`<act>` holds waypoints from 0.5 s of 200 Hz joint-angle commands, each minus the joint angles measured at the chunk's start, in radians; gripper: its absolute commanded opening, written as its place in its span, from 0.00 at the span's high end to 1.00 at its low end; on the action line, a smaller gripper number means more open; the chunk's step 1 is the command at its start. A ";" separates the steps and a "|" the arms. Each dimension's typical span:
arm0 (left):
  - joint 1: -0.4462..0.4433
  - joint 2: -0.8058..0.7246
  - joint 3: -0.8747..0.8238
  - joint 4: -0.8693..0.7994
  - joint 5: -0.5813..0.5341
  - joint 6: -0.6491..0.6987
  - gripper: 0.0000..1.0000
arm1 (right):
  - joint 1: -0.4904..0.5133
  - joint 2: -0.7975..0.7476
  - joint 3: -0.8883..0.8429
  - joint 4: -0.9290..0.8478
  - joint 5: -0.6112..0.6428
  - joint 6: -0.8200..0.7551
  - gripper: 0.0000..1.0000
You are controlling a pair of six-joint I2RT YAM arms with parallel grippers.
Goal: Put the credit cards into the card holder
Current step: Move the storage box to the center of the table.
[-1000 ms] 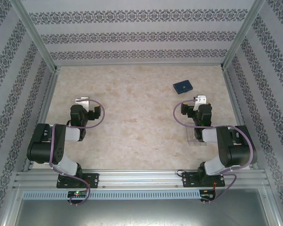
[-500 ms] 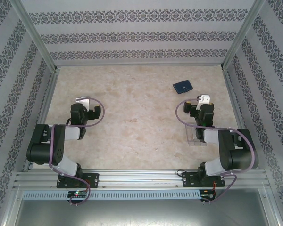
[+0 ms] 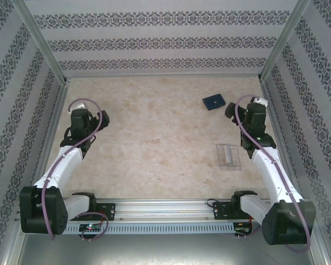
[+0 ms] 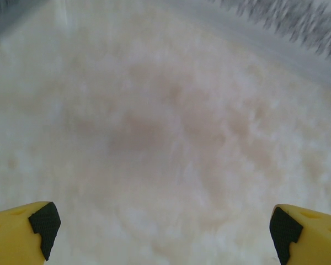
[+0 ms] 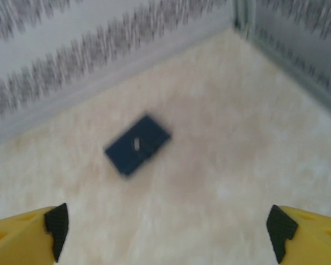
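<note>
1. Toward the far right of the pale marbled table (image 3: pixel 154 138), near the back wall: small dark navy-blue rectangular card holder (image 3: pixel 214 101), lying flat. Blurred in the right wrist view, with a small pale snap mark at its middle, apparently shut.
2. Above the table, just right of the card holder in the overhead view: right gripper (image 5: pixel 167 229), yellow fingers (image 5: pixel 16 237) spread wide, nothing between them, no contact with the holder.
3. Over bare table on the far left side, well apart from the card holder: left gripper (image 4: pixel 165 232), spread wide and empty.
4. Nearer the arm bases than the holder, beside the right arm: small clear plastic piece with grey stripes (image 3: pixel 229 157), flat on the table. Impossible to tell whether any cards sit in or on it.
5. No credit card distinguishable as such; none in either gripper, none seen entering the holder.
6. Judged progress: the very beginning, with no insertion done. Probably left to do: opening the card holder, finding and lifting each card, sliding each one inside.
</note>
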State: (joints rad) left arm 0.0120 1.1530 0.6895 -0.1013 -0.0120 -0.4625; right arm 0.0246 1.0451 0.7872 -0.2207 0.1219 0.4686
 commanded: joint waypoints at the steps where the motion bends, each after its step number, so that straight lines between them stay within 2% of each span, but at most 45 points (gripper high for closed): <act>1: -0.026 -0.008 -0.048 -0.186 0.171 -0.119 0.01 | 0.096 0.004 0.052 -0.405 -0.078 0.063 0.15; 14: -0.083 -0.004 -0.062 -0.166 0.214 -0.119 0.00 | 0.203 0.029 0.088 -0.497 -0.032 0.052 0.27; 20: -0.121 0.001 -0.047 -0.190 0.206 -0.114 0.00 | 0.254 0.045 0.103 -0.529 -0.008 0.052 0.30; 43: -0.290 0.036 0.021 -0.270 0.136 -0.075 0.01 | 0.419 0.128 0.170 -0.663 0.111 0.062 0.55; 62: -0.364 0.069 0.036 -0.252 0.147 -0.064 0.01 | 0.452 0.185 0.173 -0.703 0.115 0.063 0.55; 86: -0.381 0.081 0.032 -0.281 0.127 -0.044 0.01 | 0.451 0.251 0.157 -0.714 0.065 0.067 0.54; 100: -0.386 0.060 -0.004 -0.236 0.117 -0.034 0.01 | 0.453 0.279 0.149 -0.721 0.065 0.067 0.53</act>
State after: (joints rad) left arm -0.3614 1.2335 0.7071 -0.3164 0.1341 -0.5270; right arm 0.4740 1.2835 0.9443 -0.8551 0.1715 0.5220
